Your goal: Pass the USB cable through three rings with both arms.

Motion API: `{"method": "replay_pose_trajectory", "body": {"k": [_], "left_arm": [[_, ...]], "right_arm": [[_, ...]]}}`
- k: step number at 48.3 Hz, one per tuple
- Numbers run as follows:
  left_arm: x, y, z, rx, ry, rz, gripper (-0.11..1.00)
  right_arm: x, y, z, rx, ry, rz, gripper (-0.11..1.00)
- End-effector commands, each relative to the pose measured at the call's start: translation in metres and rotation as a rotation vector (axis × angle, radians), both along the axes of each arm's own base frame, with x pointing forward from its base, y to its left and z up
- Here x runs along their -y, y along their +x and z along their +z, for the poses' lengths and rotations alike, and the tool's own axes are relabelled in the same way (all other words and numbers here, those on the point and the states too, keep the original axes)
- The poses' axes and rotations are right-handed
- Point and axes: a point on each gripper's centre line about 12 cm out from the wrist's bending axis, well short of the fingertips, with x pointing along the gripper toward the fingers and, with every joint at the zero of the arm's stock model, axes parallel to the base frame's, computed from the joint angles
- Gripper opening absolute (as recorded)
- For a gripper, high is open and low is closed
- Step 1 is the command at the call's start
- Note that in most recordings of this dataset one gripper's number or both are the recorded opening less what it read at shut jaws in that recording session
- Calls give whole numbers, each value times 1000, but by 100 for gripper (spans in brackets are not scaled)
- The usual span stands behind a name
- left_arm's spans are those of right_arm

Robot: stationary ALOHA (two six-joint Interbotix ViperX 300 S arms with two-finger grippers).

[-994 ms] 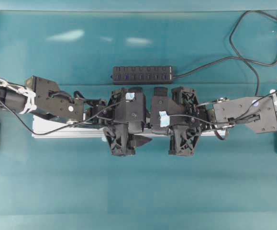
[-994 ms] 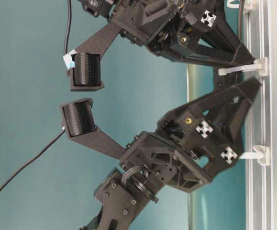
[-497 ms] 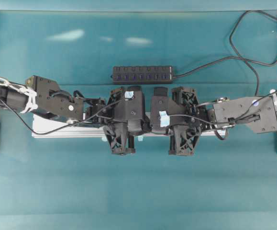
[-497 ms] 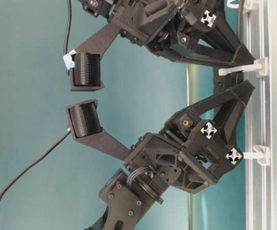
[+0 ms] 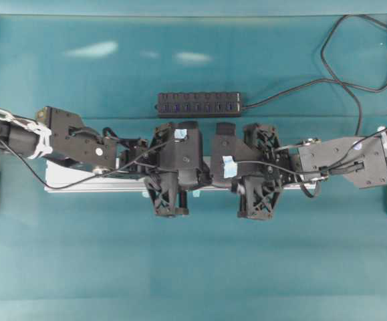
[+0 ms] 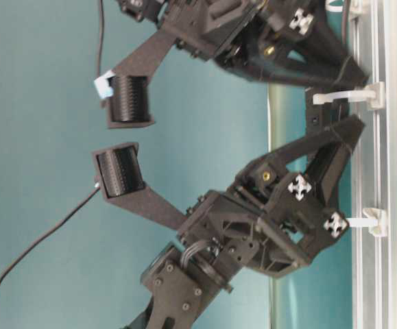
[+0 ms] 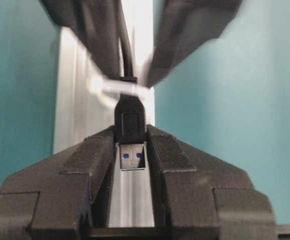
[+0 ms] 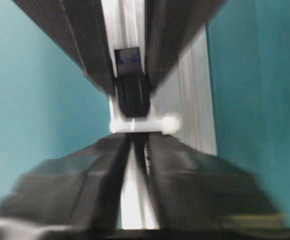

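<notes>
Within the last second the left gripper (image 7: 129,150) had closed from wide open onto the USB cable's (image 7: 126,55) plug (image 7: 130,120). The right gripper (image 8: 134,150) had just begun to loosen, so the handover seemed nearly complete. The left jaws pinched the plug just past a ring (image 8: 137,124), at 6 o'clock from it in the left wrist view. The right jaws stood slightly parted around the cord, and I cannot tell if they touched it.
</notes>
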Motion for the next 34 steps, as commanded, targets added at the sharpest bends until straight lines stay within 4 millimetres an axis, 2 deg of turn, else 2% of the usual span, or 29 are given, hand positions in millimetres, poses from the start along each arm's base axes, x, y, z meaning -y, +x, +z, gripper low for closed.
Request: {"method": "replay_pose_trajectory", "body": {"k": [1, 5, 10, 14, 27, 34], "left_arm": [[2, -1, 16, 29, 3, -6, 22], [4, -6, 20, 9, 2, -10, 22], [5, -13, 22, -34, 3, -13, 22], [6, -20, 24, -60, 2, -14, 22], [6, -28, 33, -51, 3, -13, 22], [6, -28, 45, -20, 8, -18, 22]], "right_arm": [[-2, 1, 9, 27, 14, -12, 17], [-2, 0, 14, 36, 15, -14, 39], [-3, 1, 21, 56, 12, -6, 71], [-3, 3, 28, 74, 9, -3, 90], [0, 15, 37, 110, -3, 1, 87], [0, 27, 42, 125, -7, 6, 87]]}}
